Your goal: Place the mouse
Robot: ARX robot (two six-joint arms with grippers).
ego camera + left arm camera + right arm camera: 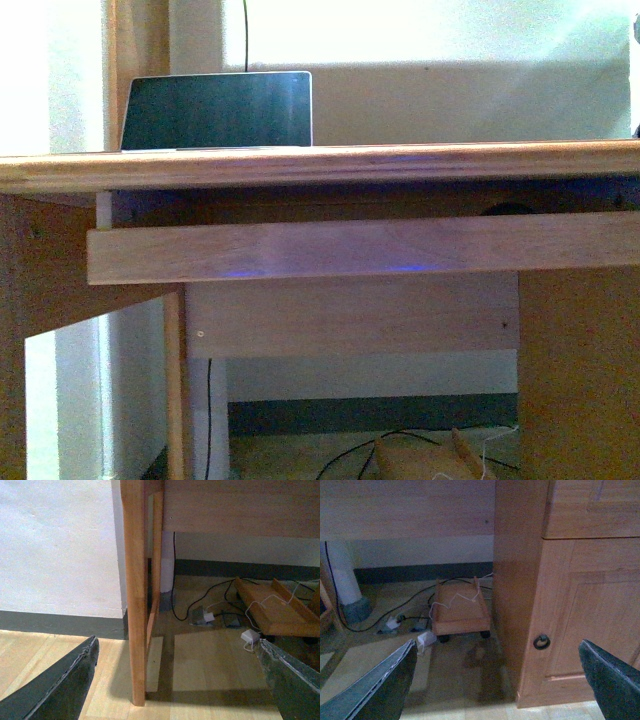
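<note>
The mouse is not clearly visible in any view. Neither claw holds it, so I judge the task to be at its very start, with the pick-up not yet begun.

The left claw [176, 642] is spread wide and empty. It hangs low, and just ahead of it a leg [135, 605] of the desk [320, 165] stands on the floor [210, 660]. Cables [185, 610] lie further ahead, under the desk.

The right claw [497, 642] is also spread wide and empty. Near in front of it is a cupboard door [590, 620] with a ring pull [541, 641]. A small wheeled trolley [460, 612] stands further ahead of it, under the desk.

In the front view the desk top sits well above both claws. It carries a laptop [215, 110], and a pull-out tray [360, 250] hangs under it. A dark rounded shape [510, 208] shows in the gap above the tray. It may be the mouse, but it is too hidden to tell.

The next move calls for finding the mouse first. That means lifting a claw from floor level to the height of the tray or the desk top, clear of the leg and the door. The claw then needs to close gently over the domed top, since the matte shell could slip from a grip set too high.
</note>
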